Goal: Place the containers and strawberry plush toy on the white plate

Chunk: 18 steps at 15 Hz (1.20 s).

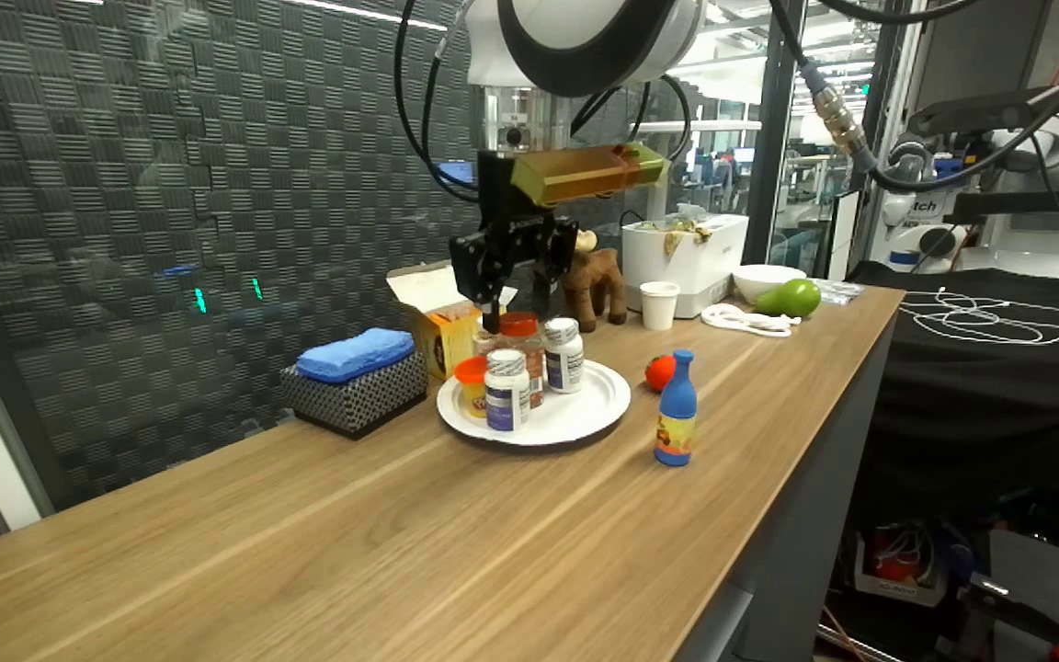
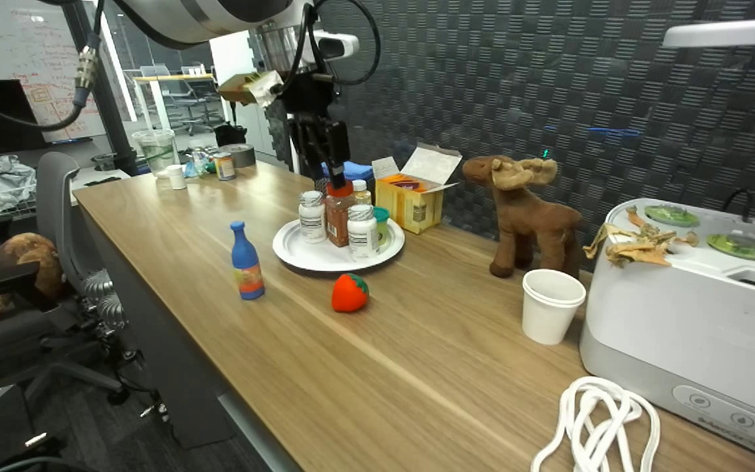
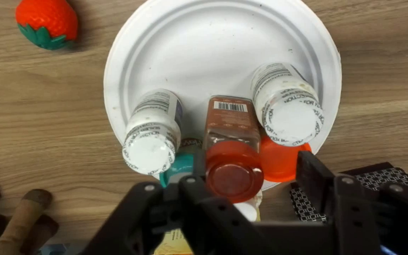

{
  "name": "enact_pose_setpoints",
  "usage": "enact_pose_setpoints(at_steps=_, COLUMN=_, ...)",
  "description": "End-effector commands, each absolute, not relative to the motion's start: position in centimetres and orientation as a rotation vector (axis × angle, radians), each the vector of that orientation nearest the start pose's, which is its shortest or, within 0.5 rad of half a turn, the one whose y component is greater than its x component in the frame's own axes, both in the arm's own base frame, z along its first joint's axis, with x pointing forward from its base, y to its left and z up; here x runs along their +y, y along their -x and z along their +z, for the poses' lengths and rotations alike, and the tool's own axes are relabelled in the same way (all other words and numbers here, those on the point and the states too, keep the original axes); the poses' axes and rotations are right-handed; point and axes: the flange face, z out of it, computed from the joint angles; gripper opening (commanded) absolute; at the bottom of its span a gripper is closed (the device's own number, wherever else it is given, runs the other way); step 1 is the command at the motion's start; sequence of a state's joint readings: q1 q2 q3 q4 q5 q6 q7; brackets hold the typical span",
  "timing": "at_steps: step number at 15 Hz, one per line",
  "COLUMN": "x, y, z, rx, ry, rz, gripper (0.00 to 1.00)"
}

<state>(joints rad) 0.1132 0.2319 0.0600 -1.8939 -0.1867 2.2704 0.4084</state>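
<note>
On the white plate [image 3: 204,53] stand several containers: the red-capped orange-brown bottle [image 3: 232,120], two white bottles [image 3: 289,113], an orange-lidded tub [image 3: 282,163] and a teal-lidded tub [image 3: 181,164]. My gripper [image 3: 253,164] is open over the red-capped bottle; one finger is close beside the cap, while a gap separates the cap from the opposite finger. A small white-capped bottle [image 2: 360,191] is mostly hidden behind; whether it rests on the plate I cannot tell. The blue bottle [image 1: 675,414] stands upright on the table, off the plate. Nearby on the wood lies the strawberry plush toy [image 2: 349,293].
Behind the plate are an opened yellow box [image 2: 410,203] and a patterned black box [image 1: 359,395] topped with a blue cloth [image 1: 355,354]. A brown plush moose [image 2: 528,216], white paper cups [image 2: 548,308], a white machine [image 2: 692,328] and white cord [image 2: 597,419] stand farther along the table.
</note>
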Motion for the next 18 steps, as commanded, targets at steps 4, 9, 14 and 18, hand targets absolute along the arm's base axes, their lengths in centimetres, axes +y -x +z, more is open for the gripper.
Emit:
enact_pose_setpoints(at_steps=4, x=10.7, y=-60.1, z=43.8, rx=0.184, ry=3.223, rz=-0.409, gripper=1.0)
enact_pose_setpoints(at_steps=9, x=9.6, y=-55.3, z=45.7, rx=0.277, ry=3.301, rz=-0.321, gripper=1.0)
enact_pose_setpoints(at_steps=14, x=9.0, y=-50.7, z=45.8, rx=0.394, ry=3.25, rz=-0.285, gripper=1.0)
enact_pose_setpoints(at_steps=18, x=8.3, y=-48.6, z=45.2, rx=0.49, ry=3.215, rz=-0.306, gripper=1.0)
